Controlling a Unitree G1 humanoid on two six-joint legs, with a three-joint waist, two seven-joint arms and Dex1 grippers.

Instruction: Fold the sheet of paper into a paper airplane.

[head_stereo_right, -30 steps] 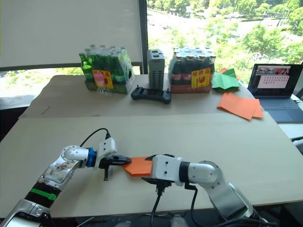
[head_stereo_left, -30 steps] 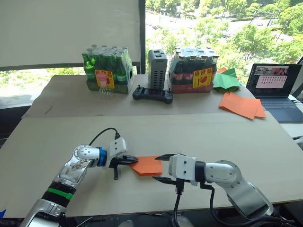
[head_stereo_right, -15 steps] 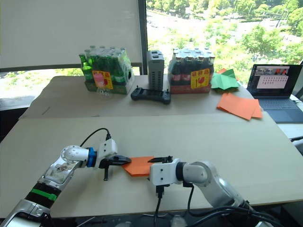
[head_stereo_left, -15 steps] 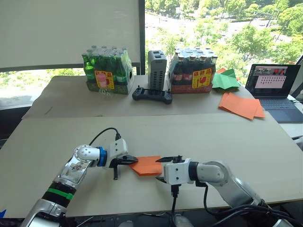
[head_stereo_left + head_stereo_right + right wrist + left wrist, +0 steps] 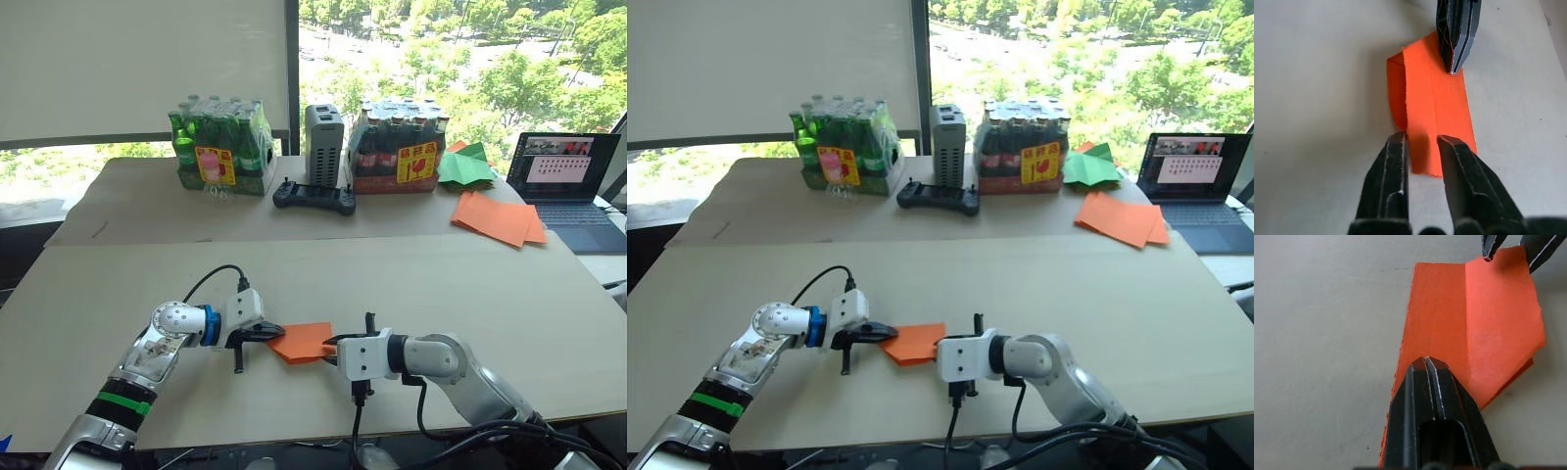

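The sheet of paper (image 5: 304, 342) lies folded into a narrow orange strip with layered flaps near the table's front edge, between my two grippers. My left gripper (image 5: 271, 333) is shut, and its joined fingertips (image 5: 1425, 366) rest on top of the paper's left end. My right gripper (image 5: 331, 343) is open by a narrow gap at the paper's right end. Its fingers (image 5: 1398, 152) stand on either side of the paper's edge (image 5: 1422, 161), with one corner of the fold (image 5: 1508, 264) between the tips.
At the back stand a pack of green bottles (image 5: 220, 147), a grey box (image 5: 325, 144), a pack of dark bottles (image 5: 400, 145) and a black controller (image 5: 314, 197). Green paper (image 5: 468, 164), a pile of orange sheets (image 5: 502, 218) and a laptop (image 5: 573, 191) sit back right.
My right gripper has rolled about its wrist, drawn its fingers closer together and settled at the paper's right edge. The left gripper and the paper have stayed put.
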